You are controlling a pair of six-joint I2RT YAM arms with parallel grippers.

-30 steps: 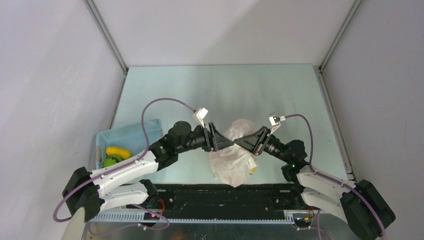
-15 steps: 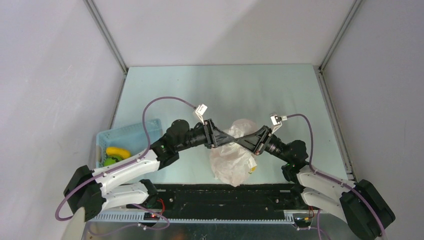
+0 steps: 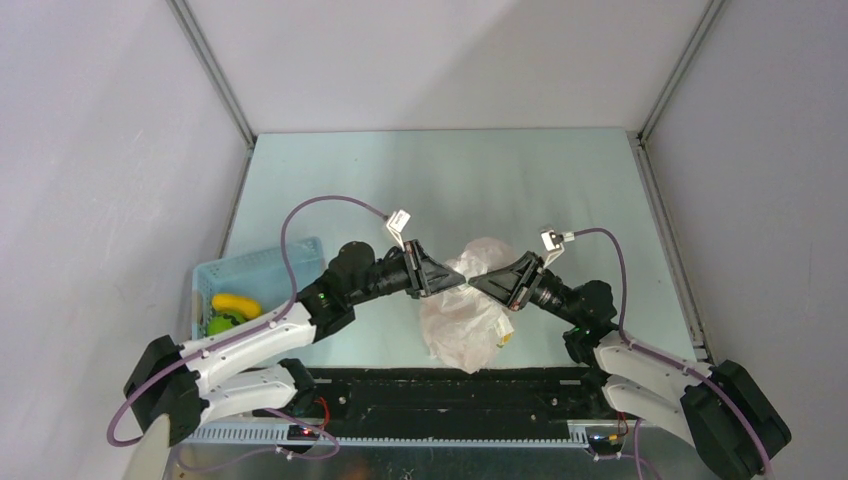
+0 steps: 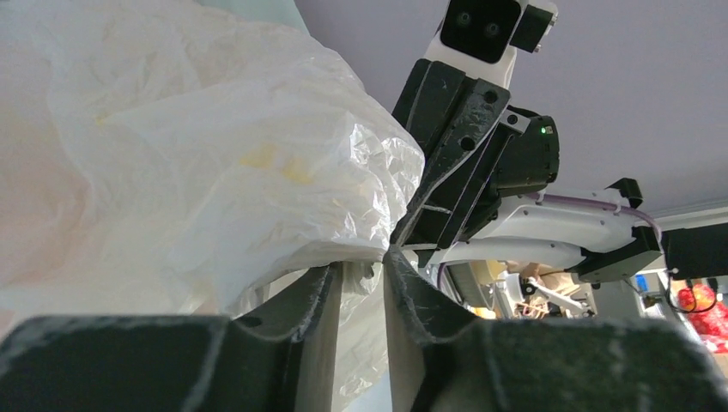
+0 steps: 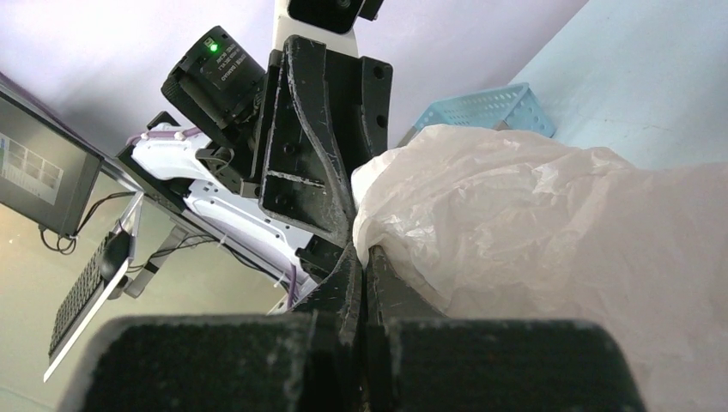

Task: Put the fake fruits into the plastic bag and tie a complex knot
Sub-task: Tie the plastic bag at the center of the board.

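The plastic bag point(image 3: 462, 325) lies crumpled on the table's near middle, with a yellow mark low on its right side. My left gripper point(image 3: 460, 283) and right gripper point(image 3: 473, 285) meet tip to tip above it. In the left wrist view the left gripper point(image 4: 364, 263) has a narrow gap between its jaws, and a fold of the bag point(image 4: 215, 172) lies across its tips. In the right wrist view the right gripper point(image 5: 362, 251) is shut on the bag's edge point(image 5: 549, 223). A long yellow fruit point(image 3: 236, 303) lies in the basket. I cannot make out a knot.
A light blue slatted basket point(image 3: 262, 266) stands at the near left, holding the yellow fruit and a green thing point(image 3: 220, 324); it also shows in the right wrist view point(image 5: 481, 107). Grey walls close in the table point(image 3: 450, 180) on three sides.
My left gripper has risen slightly, and its jaws look narrower. The right gripper and the bag have hardly moved.
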